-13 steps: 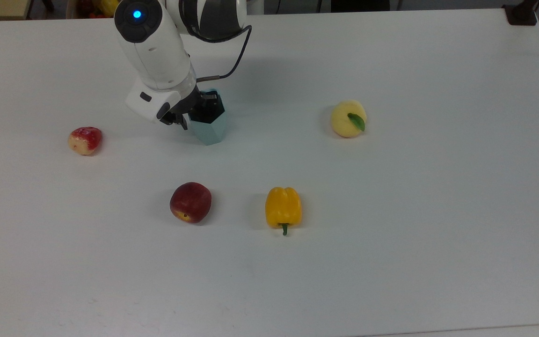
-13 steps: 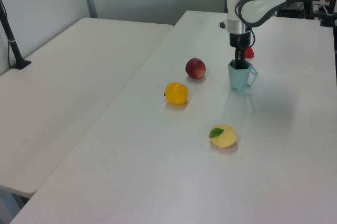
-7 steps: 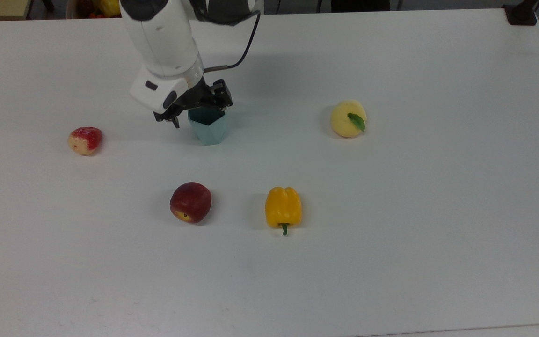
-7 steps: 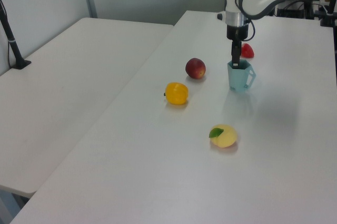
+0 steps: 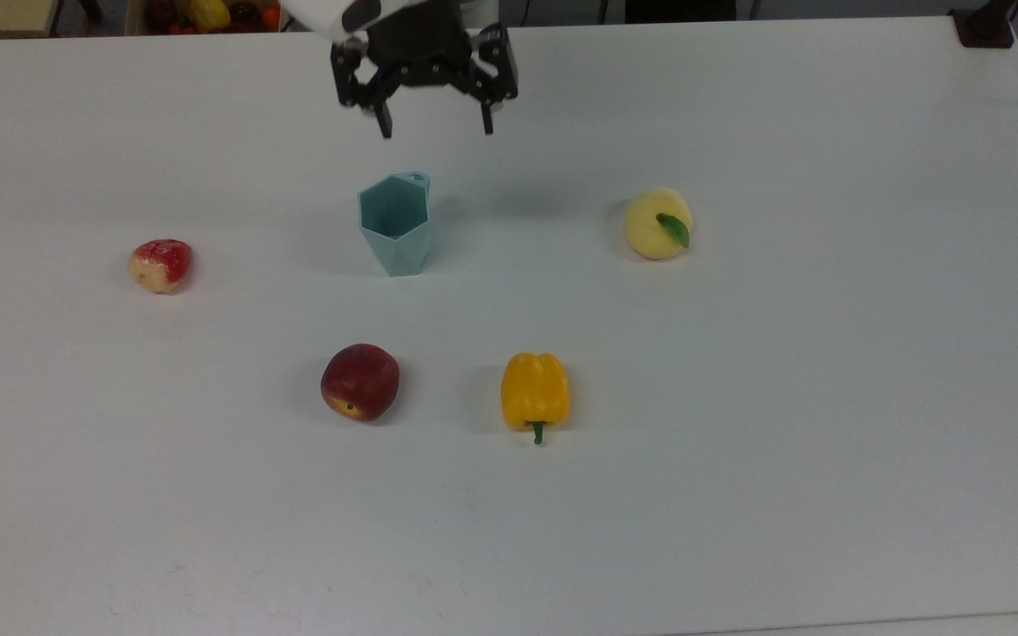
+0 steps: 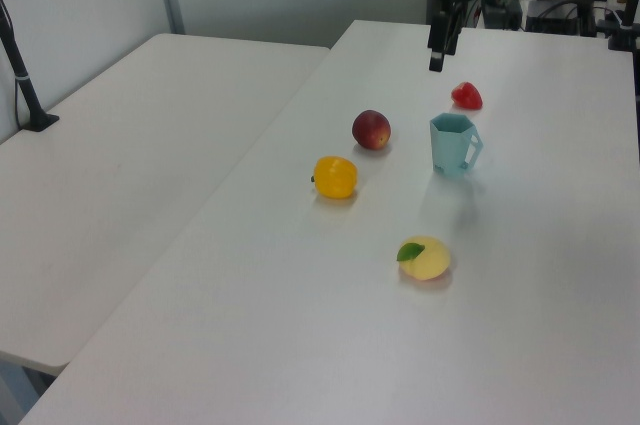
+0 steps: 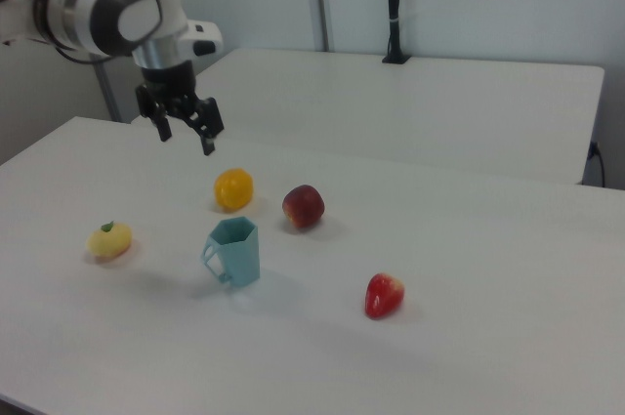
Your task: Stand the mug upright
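— What could still go wrong?

— Little, I judge. The mug (image 5: 395, 223) stands upright on the table (image 5: 739, 397), between the strawberry (image 5: 160, 264) and the peach (image 5: 657, 223). Dropping back carelessly could tip it.

— And since a second ago?

— My hand (image 5: 434, 128) was inside its rim; now it's risen clear, released and empty.

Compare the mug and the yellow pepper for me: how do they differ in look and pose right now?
The mug is pale teal with flat facets; the yellow pepper is glossy, rounded and lobed. The mug stands upright with its opening up; the pepper lies on its side, green stem toward the top view's bottom. The mug has a small handle, the pepper none. Both rest on the white table, apart from the gripper.
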Available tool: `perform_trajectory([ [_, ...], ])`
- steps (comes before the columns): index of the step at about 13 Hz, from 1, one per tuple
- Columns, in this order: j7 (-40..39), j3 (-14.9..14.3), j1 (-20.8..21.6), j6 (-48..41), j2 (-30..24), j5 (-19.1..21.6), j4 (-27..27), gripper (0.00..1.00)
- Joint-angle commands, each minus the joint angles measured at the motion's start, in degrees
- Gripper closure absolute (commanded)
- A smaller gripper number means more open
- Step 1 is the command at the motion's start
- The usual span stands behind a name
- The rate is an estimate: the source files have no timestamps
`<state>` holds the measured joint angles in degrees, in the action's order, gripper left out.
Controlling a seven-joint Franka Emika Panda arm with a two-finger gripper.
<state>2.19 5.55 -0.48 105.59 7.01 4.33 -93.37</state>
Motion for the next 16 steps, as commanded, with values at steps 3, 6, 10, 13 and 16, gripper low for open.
perform_trajectory([
  [3,4.58,2.8,-0.31,-15.64,-10.33,1.12,-0.58,0.0],
  [6,2.22,-0.87,1.09,-14.03,-11.05,1.03,-0.93,0.0],
  [10,-6.03,-7.74,5.05,-10.15,-10.79,1.03,-1.29,0.0],
  [13,-7.38,-7.83,4.79,-6.28,-10.17,0.5,-1.37,0.0],
  [16,-7.46,-7.83,4.78,-6.19,-9.99,0.06,-1.37,0.0],
])
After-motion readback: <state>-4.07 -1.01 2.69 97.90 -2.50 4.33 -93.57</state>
